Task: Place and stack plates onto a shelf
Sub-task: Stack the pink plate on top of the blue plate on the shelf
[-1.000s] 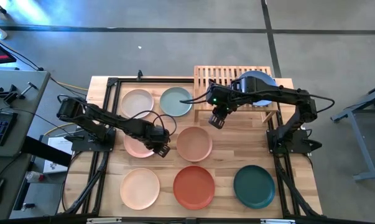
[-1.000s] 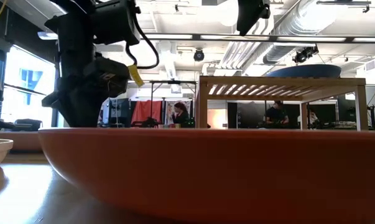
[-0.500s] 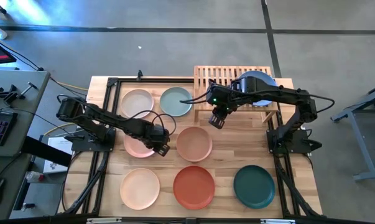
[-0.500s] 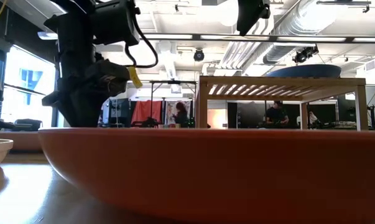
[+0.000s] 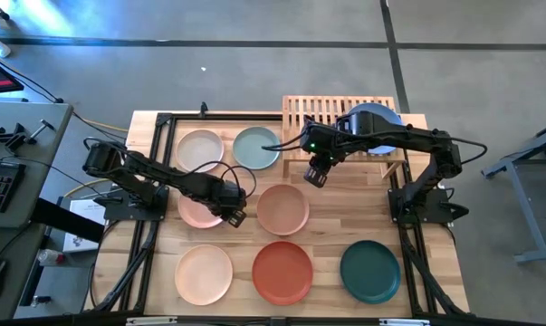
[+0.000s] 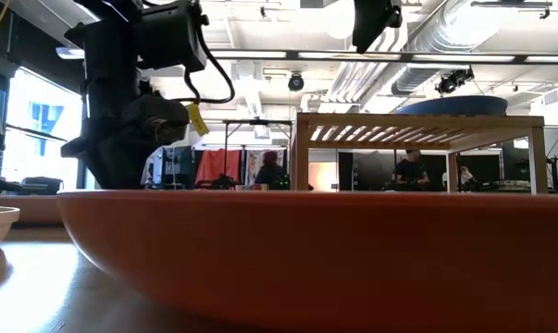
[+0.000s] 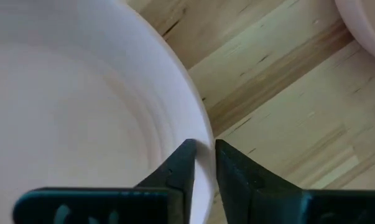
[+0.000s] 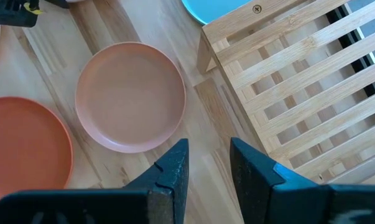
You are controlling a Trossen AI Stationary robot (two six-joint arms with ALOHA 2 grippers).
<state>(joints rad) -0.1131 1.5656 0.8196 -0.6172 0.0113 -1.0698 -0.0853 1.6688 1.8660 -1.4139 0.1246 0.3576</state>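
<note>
Counter [image 5: 331,226]: light wood, seen from above, carrying seven plates and the shelf.

Shelf [image 5: 313,113]: slatted light-wood rack at about 1 o'clock on the counter. Blue plate [image 5: 374,122] lay on the right half of its top.

Plates on the counter, in three rows:
- Far row: off-white plate [image 5: 200,149] at 11 o'clock, pale sage plate [image 5: 254,147] just beside it.
- Middle row: pink plate [image 5: 196,210] at 9 o'clock, partly under the left arm; tan-pink plate [image 5: 282,208] at centre.
- Near row: peach plate [image 5: 203,273] at 7 o'clock, orange-red plate [image 5: 282,272] at 6 o'clock, dark green plate [image 5: 369,269] at 5 o'clock.

Left end effector [image 7: 200,155]: down at the right edge of the pink plate, one finger on each side of the rim, gap narrow, rim pinched between the tips.

Right end effector [image 8: 209,158]: hung above the counter between the shelf's front left corner and the tan-pink plate, fingers parted, nothing between them.

Room beyond, in the low view: people [image 6: 410,171] seated far behind the shelf.
</note>
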